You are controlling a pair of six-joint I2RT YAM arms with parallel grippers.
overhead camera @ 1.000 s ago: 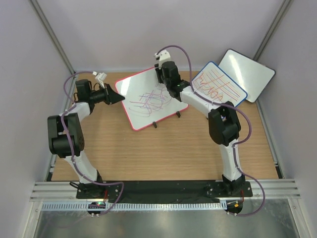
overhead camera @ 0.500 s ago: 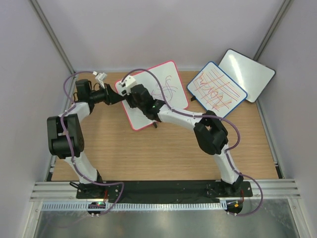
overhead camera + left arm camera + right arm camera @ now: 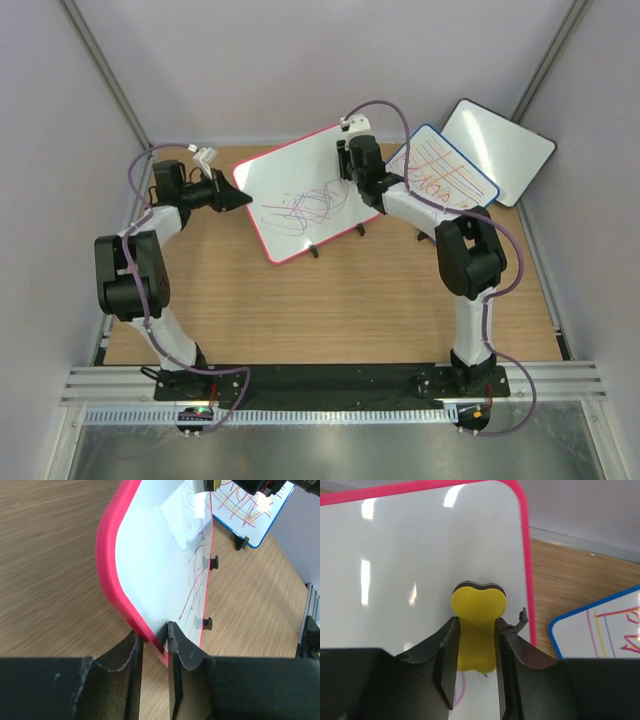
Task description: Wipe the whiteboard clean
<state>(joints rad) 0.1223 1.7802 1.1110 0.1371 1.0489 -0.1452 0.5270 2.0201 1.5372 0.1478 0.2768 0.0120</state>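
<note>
Pressing the eraser (image 3: pixel 476 615) pinched in the right jaws was judged liable to twist the whiteboard (image 3: pixel 285 185) from the left jaws' pinch.

Top external high above near edge, looking down on whole wooden table (image 3: pixel 330 300), left wrist close, sighting along pink-framed whiteboard (image 3: pixel 150 565) from its corner, right wrist close on its face past yellow eraser (image 3: pixel 476 612), all three share it and blue-framed board (image 3: pixel 455 178).

Both arms extended forward; left gripper (image 3: pixel 154 637), right gripper (image 3: pixel 476 624) each clamped, jaws narrow
</note>
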